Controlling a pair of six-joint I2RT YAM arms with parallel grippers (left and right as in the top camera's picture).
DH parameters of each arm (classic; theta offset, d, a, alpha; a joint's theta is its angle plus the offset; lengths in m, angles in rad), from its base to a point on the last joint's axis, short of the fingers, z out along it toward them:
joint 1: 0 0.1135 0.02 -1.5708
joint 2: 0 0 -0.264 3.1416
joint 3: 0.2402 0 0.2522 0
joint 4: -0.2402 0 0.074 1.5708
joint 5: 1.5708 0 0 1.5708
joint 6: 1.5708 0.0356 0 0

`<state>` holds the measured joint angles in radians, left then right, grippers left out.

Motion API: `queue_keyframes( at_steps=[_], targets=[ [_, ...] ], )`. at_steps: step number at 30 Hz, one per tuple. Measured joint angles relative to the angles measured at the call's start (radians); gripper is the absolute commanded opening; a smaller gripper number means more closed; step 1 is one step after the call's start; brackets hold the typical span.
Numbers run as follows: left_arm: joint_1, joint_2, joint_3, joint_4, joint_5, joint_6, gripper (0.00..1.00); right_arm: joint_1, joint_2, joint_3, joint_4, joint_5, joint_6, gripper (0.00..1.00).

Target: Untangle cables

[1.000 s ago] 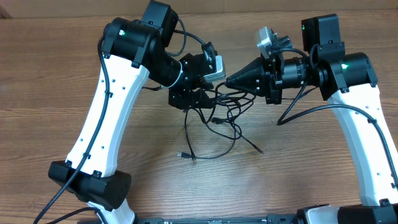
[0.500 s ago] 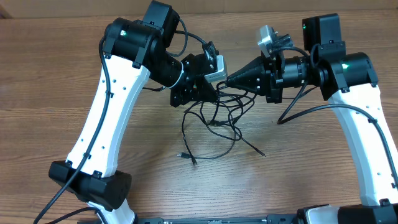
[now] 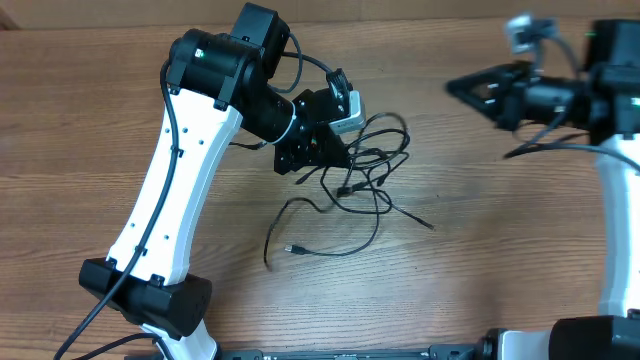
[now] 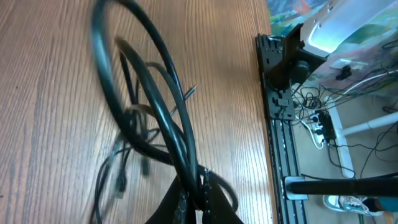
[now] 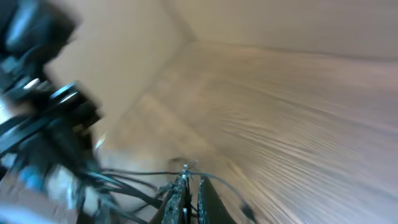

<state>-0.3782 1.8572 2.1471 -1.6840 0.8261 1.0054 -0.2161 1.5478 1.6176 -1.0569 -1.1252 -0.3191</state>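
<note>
Wooden table (image 3: 500, 250), cables (image 3: 352, 185) pinched by left hand (image 3: 330, 155), ends toward near edge; right hand (image 3: 455, 86) pressed together.

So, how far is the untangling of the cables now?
Done: nothing yet; the cables lie in one tangled cluster. In hand: the left gripper is shut on a cord at its edge; the right gripper hangs apart, shut. Remaining: separating every cord.
</note>
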Motion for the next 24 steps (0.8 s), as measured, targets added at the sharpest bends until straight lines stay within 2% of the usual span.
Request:
queue_keyframes(
  at_steps=[6,8,10,13,16,18,24],
  targets=[
    [0.0,0.0,0.0,-0.003,-0.004,0.0,0.04,-0.191,0.0,0.0,-0.096,0.063,0.051,0.04],
    [0.0,0.0,0.0,-0.003,-0.004,0.0,0.04,-0.21,0.0,0.0,-0.121,0.059,0.025,0.28],
    [0.0,0.0,0.0,-0.002,-0.005,0.0,0.04,-0.212,0.0,0.0,-0.171,0.028,-0.066,0.53],
    [0.0,0.0,0.0,-0.003,-0.006,0.003,0.04,-0.183,0.0,0.0,-0.257,-0.031,-0.285,0.71],
    [0.0,0.0,0.0,-0.003,-0.01,0.037,0.04,-0.113,0.0,0.0,-0.294,-0.061,-0.471,0.8],
    [0.0,0.0,0.0,-0.003,-0.011,0.071,0.04,-0.073,0.0,0.0,-0.297,-0.069,-0.535,0.87],
    [0.0,0.0,0.0,-0.003,-0.014,0.211,0.04,0.111,0.0,0.0,-0.288,-0.076,-0.668,0.9]
  ],
)
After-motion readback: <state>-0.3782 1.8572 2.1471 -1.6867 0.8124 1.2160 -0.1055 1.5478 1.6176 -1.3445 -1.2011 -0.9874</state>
